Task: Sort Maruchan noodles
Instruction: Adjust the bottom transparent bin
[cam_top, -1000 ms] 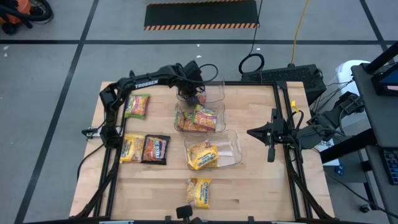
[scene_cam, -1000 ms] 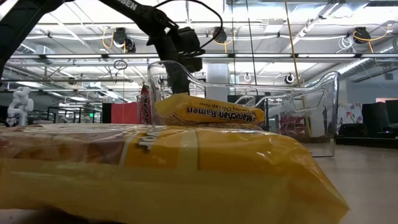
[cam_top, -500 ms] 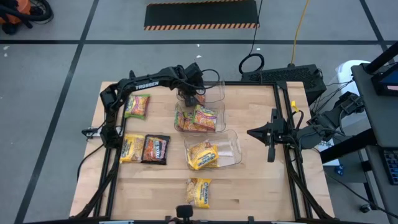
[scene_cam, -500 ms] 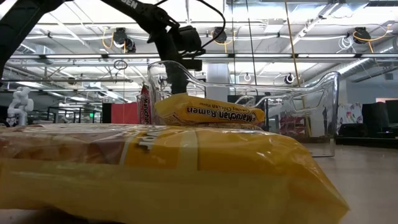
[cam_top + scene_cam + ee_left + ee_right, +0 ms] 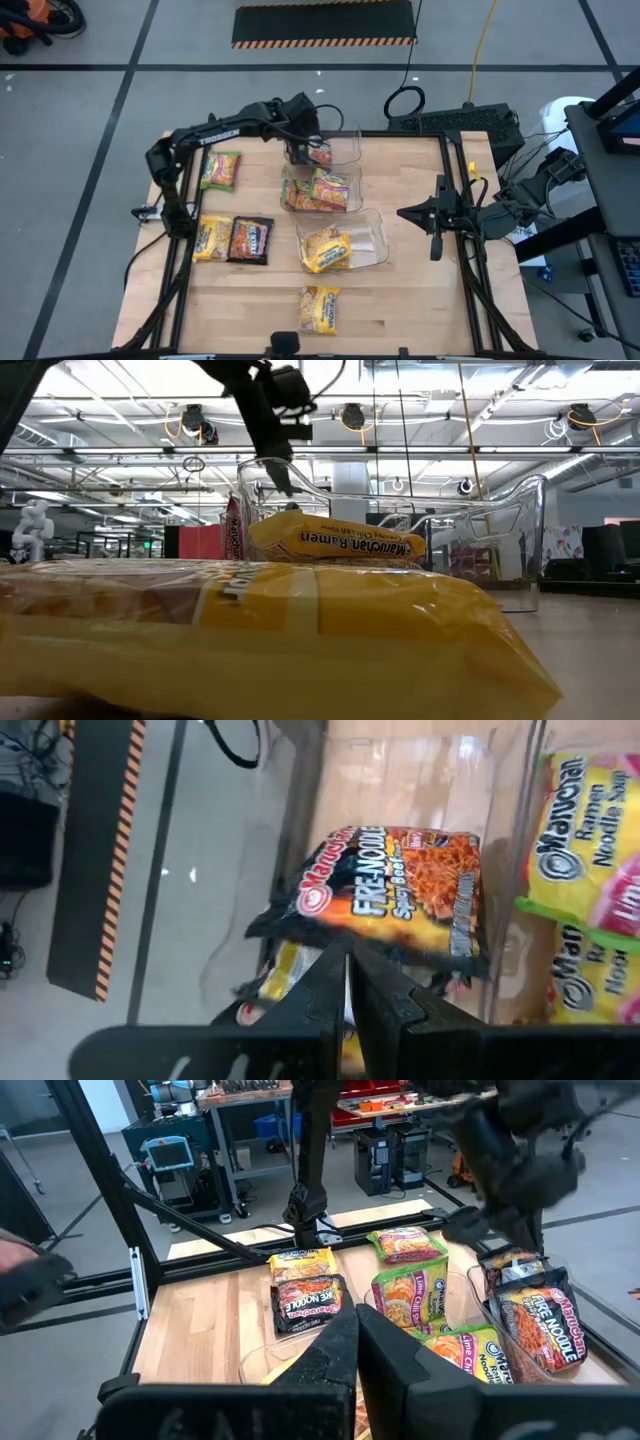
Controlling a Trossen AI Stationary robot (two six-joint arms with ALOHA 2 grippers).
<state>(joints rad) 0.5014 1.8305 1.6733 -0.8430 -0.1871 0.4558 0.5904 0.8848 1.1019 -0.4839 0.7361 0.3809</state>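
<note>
Noodles are the matter, and most are already placed. A dark spicy-beef packet (image 5: pixel 395 885) lies in the far clear bin (image 5: pixel 345 148). Directly above it hangs the left gripper (image 5: pixel 303 152), its fingers nearly pressed together and holding nothing that the left wrist view shows. A second ago that gripper was down at the bin's mouth; it has since risen, which the low view confirms as the arm (image 5: pixel 262 410) climbs above the bin rim. I judge the packet is already in place and the arm is pulling away for another.

The middle bin (image 5: pixel 320 190) holds green-yellow and pink packets (image 5: pixel 328 187), and the near bin (image 5: pixel 344 243) holds a yellow one (image 5: pixel 325 250).

Still loose on the wooden table (image 5: pixel 420 300) are a green-yellow packet (image 5: pixel 220 170) at the far left, a yellow packet (image 5: pixel 211 238) touching a dark packet (image 5: pixel 251 240) lower down, and another yellow packet (image 5: pixel 320 308) near the front edge. So four remain to sort.

The right gripper (image 5: pixel 434 238) waits well apart at the table's right side, fingers shut and empty.
</note>
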